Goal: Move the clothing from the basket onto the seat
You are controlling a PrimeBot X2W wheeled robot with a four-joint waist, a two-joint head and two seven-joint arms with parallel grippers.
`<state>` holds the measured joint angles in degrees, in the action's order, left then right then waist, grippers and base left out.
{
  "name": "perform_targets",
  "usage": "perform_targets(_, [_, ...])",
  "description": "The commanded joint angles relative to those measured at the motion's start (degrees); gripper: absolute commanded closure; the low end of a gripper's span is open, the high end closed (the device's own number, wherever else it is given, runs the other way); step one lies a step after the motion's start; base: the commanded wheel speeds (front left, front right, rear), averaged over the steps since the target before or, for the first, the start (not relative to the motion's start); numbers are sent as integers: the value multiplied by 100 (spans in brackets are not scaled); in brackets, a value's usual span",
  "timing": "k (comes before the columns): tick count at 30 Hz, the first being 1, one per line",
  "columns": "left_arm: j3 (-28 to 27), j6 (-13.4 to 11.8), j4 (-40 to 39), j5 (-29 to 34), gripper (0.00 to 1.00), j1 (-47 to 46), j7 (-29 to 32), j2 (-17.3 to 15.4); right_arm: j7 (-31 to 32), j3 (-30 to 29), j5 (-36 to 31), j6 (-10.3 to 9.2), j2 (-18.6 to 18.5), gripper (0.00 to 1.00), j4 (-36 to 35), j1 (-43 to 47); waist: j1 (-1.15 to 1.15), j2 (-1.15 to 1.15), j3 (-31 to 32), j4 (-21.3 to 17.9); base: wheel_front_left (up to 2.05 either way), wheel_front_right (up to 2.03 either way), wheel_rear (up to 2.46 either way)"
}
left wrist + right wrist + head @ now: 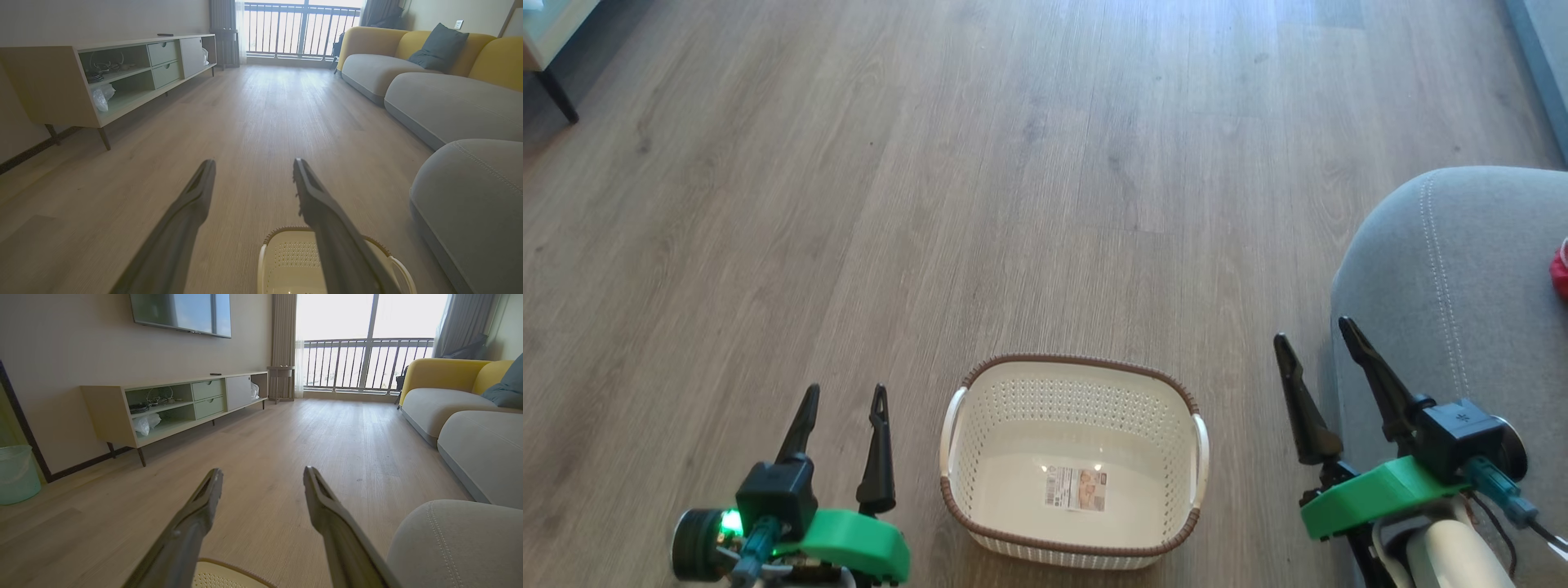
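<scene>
Basket (1078, 396) stands upright on the wood floor (1013, 163), directly in front of the robot and between the two arms. Its inner floor shows as bare cream plastic carrying a label sticker (1076, 488). Seat (1445, 269) lies to the robot's right, its rounded corner near the basket but apart from it. Clothing (1561, 273): one small red patch shows on the seat at the far right edge of the head view, and the rest is cut off by the frame. Left gripper (846, 392) hangs over the floor just left of the basket, jaws spread wide with bare floor between them. Right gripper (1313, 329) is at the seat's near edge, jaws likewise apart; one finger overlaps the grey cushion in the head view, and I cannot tell whether it touches. In the left wrist view, the left gripper (253, 161) points down the room, with the basket (286, 253) low under its right finger and the seat (470, 196) at the right. In the right wrist view, the right gripper (263, 469) has its jaws apart, with the basket rim (229, 575) at the bottom edge and the seat (457, 539) at the lower right. A low cabinet (179, 404) stands along the left wall.
</scene>
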<state>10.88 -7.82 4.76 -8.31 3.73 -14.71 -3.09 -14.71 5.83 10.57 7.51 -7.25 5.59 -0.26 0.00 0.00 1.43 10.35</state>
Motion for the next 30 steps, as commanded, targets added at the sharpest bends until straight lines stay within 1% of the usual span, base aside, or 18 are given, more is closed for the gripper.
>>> perform_targets(1, [-197,-17,-141,-21,0,-167,-29,21,-29,137,-42,-2,-17,0,-159,-73,0,0,-15,-21,0,0,0])
perform_targets(4, [-160,38,-118,-46,0,-174,-29,21,-29,70,-46,-2,5,0,-125,-61,0,0,-30,-45,0,0,0])
perform_targets(11, [-14,303,-154,-99,0,-224,-29,21,-29,-178,-136,-2,104,0,-3,-52,0,0,-44,-135,0,0,0])
perform_targets(17, [96,396,-194,-101,0,-295,-29,21,-29,-252,-192,-2,176,0,67,-76,0,0,-61,-237,0,0,0])
perform_targets(23, [127,479,-128,-258,0,-326,-29,21,-29,-452,-247,-2,246,0,208,-54,0,0,-58,-324,0,0,0])
perform_targets(25, [167,570,-116,-306,0,-323,-29,21,-29,-533,-295,-2,269,0,293,-52,0,0,-50,-339,0,0,0])
perform_targets(27, [181,720,29,-428,0,-309,-29,21,-29,-608,-309,-2,307,0,317,-69,0,0,-35,-365,0,0,0])
perform_targets(30, [128,725,59,-414,0,-318,-29,21,-29,-623,-304,-2,328,0,312,-94,0,0,-30,-388,0,0,0])
